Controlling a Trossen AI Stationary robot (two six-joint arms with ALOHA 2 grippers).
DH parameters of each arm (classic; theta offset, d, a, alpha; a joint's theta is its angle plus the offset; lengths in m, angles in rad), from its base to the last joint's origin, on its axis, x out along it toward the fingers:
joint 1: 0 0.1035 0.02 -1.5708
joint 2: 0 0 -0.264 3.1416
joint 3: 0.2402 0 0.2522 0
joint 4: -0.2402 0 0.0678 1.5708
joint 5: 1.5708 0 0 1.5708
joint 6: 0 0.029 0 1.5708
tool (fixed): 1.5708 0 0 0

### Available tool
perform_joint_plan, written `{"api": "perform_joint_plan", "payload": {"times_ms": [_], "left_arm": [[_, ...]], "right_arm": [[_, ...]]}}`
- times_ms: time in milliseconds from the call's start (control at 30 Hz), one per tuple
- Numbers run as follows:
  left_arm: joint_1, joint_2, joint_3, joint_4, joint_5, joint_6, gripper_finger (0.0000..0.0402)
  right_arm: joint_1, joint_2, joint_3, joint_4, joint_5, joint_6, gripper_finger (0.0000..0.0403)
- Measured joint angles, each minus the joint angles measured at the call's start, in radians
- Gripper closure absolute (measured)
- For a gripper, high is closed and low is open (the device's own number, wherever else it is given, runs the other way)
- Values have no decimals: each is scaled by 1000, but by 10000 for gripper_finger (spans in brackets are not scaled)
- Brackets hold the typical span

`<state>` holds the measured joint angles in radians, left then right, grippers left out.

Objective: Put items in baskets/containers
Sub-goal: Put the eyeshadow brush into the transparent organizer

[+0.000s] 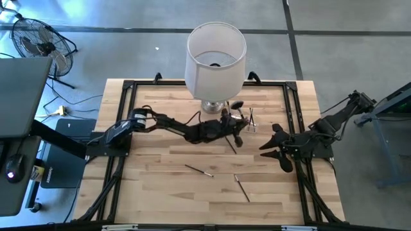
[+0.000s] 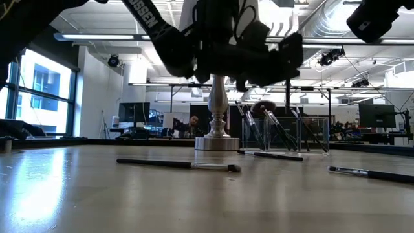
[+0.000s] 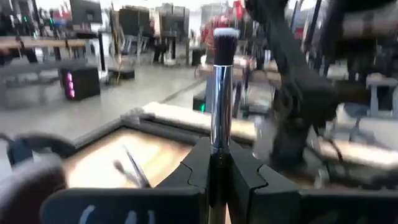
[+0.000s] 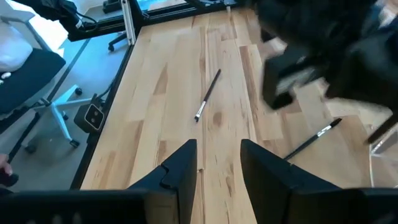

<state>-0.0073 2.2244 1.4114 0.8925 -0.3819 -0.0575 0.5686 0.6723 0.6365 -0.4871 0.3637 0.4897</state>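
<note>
Brush [image 3: 221, 93] stands clamped in left hand [image 3: 217, 168].

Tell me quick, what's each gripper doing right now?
Left gripper: shut on the large silver-ferruled brush.
Right gripper: open, holding nothing, above the table.

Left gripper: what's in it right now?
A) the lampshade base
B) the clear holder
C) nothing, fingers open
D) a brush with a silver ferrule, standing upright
D: the left gripper has its fingers shut on the silver-ferruled brush, whose bristle head points up in the left wrist view.
</note>
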Motion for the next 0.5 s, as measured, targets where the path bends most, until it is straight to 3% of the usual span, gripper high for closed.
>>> {"api": "perform_joint_plan", "payload": {"times_ms": [500], "left_arm": [[88,-6,3,-24,28,1,385]], "right_arm": [[0,-6,0,-46,11,0,285]]}}
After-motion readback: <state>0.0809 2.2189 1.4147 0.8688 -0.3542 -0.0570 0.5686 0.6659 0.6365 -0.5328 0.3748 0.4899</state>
